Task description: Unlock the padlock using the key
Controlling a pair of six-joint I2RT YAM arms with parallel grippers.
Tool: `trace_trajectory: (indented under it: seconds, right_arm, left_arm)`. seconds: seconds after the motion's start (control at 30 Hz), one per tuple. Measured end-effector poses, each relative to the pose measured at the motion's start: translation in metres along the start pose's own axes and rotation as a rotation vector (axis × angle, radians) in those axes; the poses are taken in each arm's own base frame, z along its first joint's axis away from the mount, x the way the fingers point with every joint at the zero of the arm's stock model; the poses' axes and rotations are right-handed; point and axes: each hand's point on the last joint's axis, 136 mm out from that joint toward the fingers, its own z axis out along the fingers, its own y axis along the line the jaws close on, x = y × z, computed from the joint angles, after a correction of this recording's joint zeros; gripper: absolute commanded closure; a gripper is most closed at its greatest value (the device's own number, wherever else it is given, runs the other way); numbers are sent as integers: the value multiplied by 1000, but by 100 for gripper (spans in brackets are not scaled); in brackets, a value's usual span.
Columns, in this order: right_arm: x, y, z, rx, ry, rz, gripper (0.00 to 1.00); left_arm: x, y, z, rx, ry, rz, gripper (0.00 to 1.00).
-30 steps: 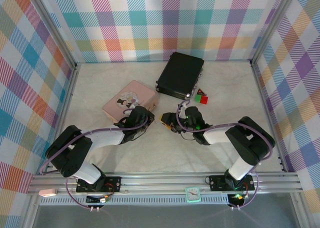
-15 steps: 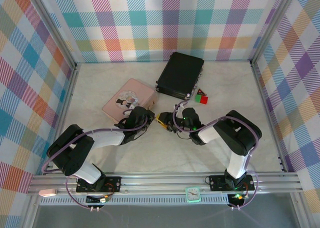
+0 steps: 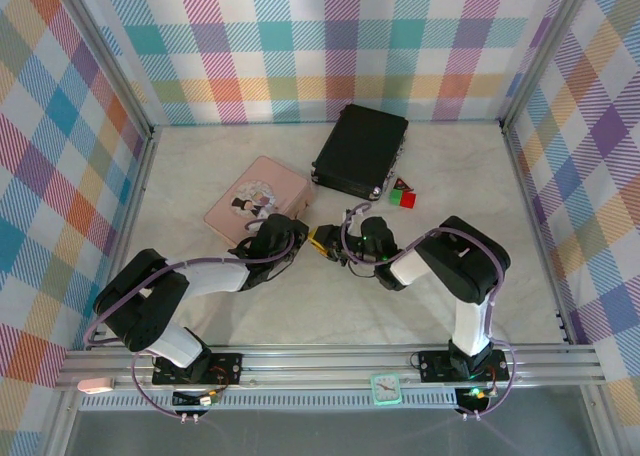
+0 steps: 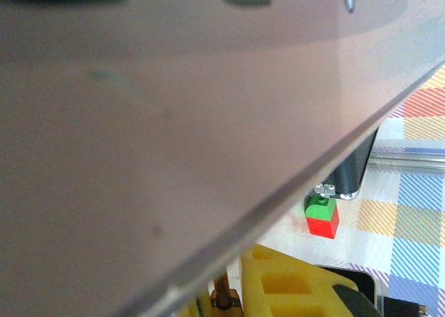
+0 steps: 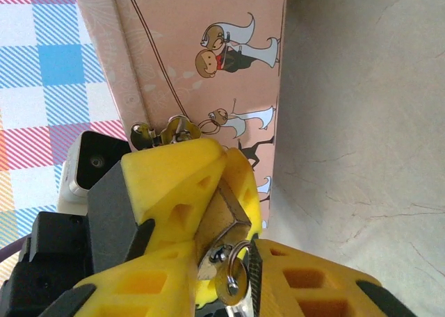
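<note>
Progress looked mid-task. Brass-gold squarish padlock was off the table, clamped between the yellow fingers of the left gripper. It was held over the table's middle, just beside the near right corner of the pink rectangular tin. Slim silver metal key, on a thin wire ring, sat at the padlock's keyhole face, apparently inserted. The right gripper was still closing around its head. How deep the key went could not be told. Thin silver shackle poked out past the left fingers; whether it was open or latched was unclear, so I judged the lock not yet released. Left to do: seat the key fully, turn it, pop the shackle.

Counts:
- one padlock
- one key
- one ring
- one pink tin
- one black hard case, toward the table's far edge
- one red block and one green block, touching each other just beside the case's near right corner
- two grippers
</note>
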Motion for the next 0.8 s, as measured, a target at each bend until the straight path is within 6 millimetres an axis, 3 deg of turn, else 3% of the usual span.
trace_trajectory:
  seconds: [0.27, 0.8]
  right_arm:
    - [-3, 3, 1, -17, -14, 44, 98]
    - [-10, 17, 6, -50, 14, 210, 100]
  left_arm:
    - [-3, -5, -2, 26, -16, -14, 100]
    - [-14, -16, -8, 137, -80, 29, 100]
